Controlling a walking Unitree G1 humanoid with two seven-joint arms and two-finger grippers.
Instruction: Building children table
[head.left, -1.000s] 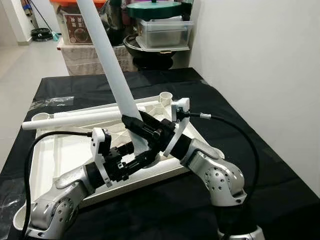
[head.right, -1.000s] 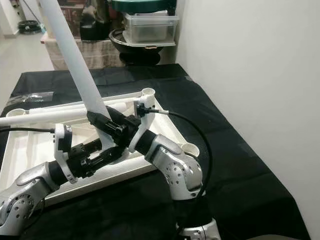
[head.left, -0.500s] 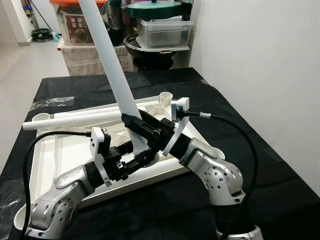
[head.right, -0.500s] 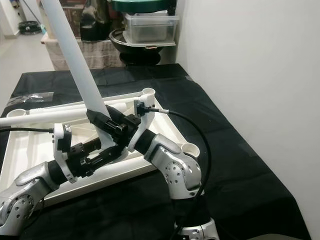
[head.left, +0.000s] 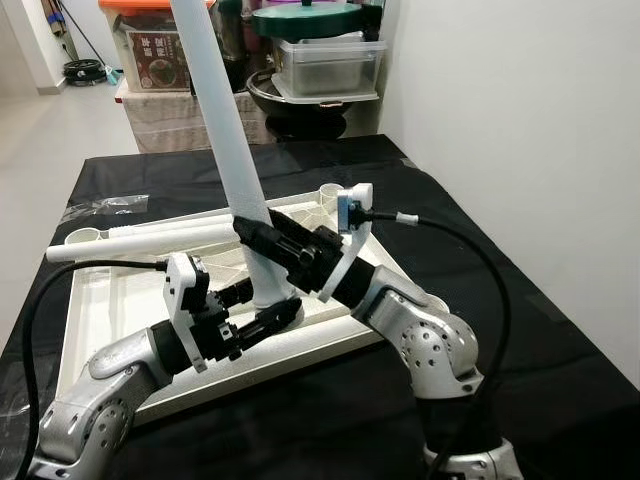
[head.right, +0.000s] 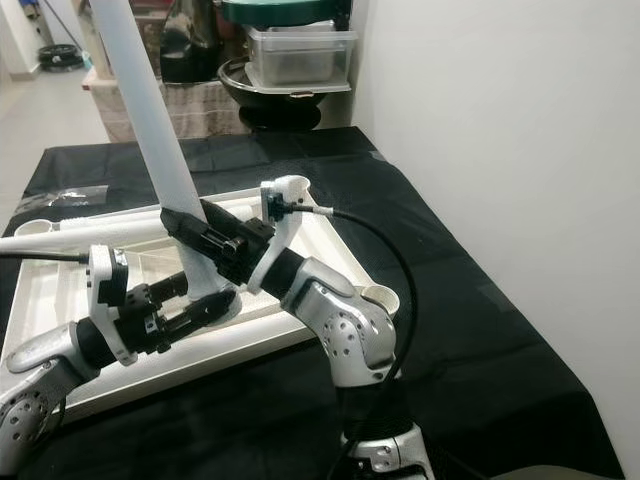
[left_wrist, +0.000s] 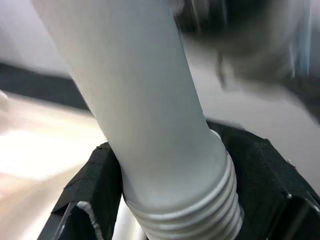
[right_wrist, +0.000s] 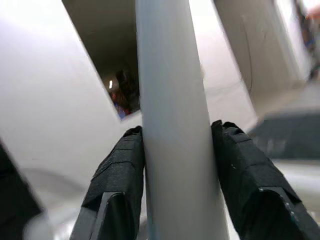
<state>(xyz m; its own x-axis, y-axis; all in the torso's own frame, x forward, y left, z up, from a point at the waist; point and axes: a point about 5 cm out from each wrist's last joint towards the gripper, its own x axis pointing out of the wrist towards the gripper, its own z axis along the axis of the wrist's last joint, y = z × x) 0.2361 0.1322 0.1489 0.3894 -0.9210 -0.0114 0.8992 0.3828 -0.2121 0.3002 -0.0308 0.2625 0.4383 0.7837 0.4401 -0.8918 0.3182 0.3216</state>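
- A white table top (head.left: 120, 300) lies upside down on a bench covered by a black cloth (head.left: 500, 330), with open leg sockets at its corners.
- A long white table leg (head.left: 225, 140) stands nearly upright, leaning slightly to the left, its lower end over the near part of the table top.
- The right gripper (head.left: 258, 234) reaches in from the right; its jaws are closed on the table leg partway up, one black finger (right_wrist: 117, 165) pressed to each side.
- The left gripper (head.left: 262, 305) comes in from the near left, jaws clamped around the leg's lower end, just above its threaded tip (left_wrist: 200, 210).
- A second table leg (head.left: 150, 240) lies flat across the far part of the table top.
- Beyond the bench stand stacked storage boxes (head.left: 325, 60).
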